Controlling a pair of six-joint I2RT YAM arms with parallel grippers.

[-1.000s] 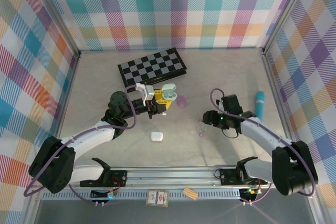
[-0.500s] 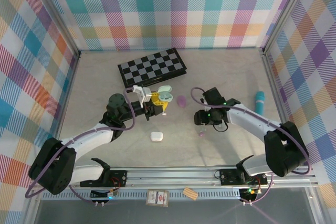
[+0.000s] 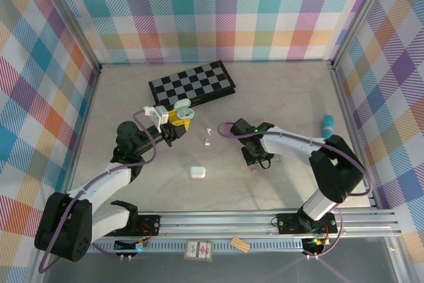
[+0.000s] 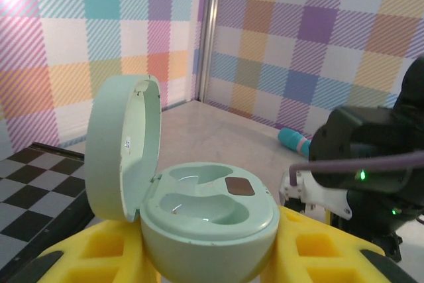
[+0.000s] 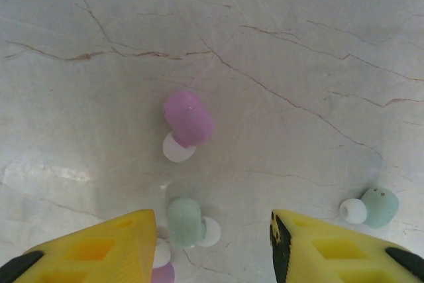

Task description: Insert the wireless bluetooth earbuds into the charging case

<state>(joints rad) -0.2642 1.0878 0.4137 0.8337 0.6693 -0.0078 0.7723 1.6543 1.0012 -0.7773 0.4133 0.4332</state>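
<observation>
On the pale veined tabletop (image 5: 298, 64), the right gripper (image 5: 212, 223) hung with its jaws apart and nothing in them, a mint-green earbud (image 5: 184, 222) lying between its yellow fingers (image 5: 99, 246), close to one and touching neither. A lilac earbud (image 5: 189, 118) lay just beyond the fingertips, and a second mint-green earbud (image 5: 379, 205) sat off to one side, outside the fingers. Well apart from them, the left gripper (image 3: 173, 118) was clamped on the mint-green charging case (image 4: 205, 213), its lid (image 4: 122, 144) standing open.
</observation>
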